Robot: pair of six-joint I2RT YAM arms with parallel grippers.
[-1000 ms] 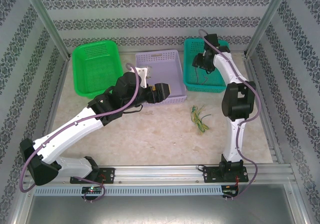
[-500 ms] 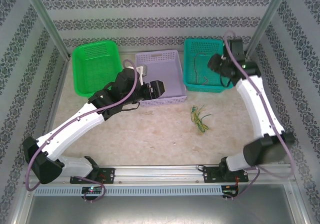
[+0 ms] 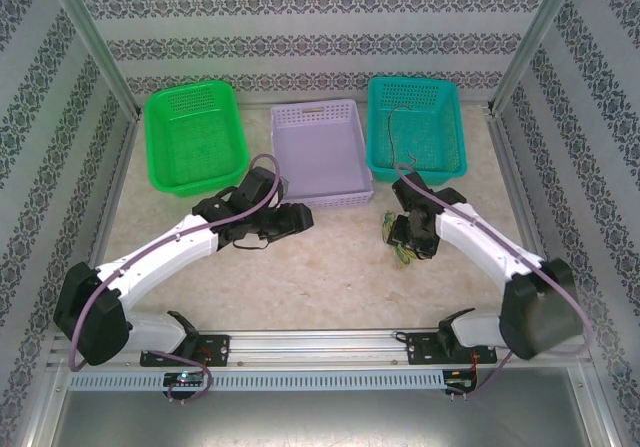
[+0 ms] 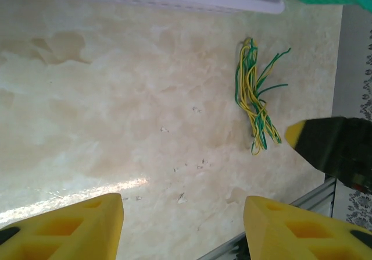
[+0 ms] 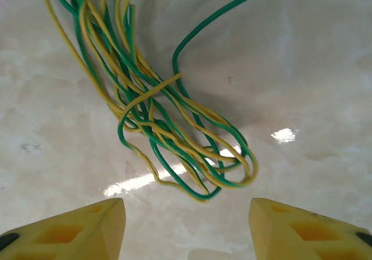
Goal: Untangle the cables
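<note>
Hovering above the cables [image 5: 174, 114], our right claw [image 5: 186, 213] gapes empty.
We see them bundled on the table [image 3: 330, 257] before the lilac basket [image 3: 316, 115] and teal basket [image 3: 412, 85], their length running from baskets toward us; our left claw [image 4: 183, 213], likewise parted, holds nothing.

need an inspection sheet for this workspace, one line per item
surface: pale marbled table with a few small specks
job's things: yellow and green wire tangle on the table in front of the teal basket; a thin dark wire lies in that basket
clutter: green basket and lilac basket, nothing seen in them
end effectors: left end effector open over bare table; right end effector open, poised over the tangle, nothing held
cables: purple-grey arm cables run along both arms
surroundings: patterned walls, metal frame posts
</note>
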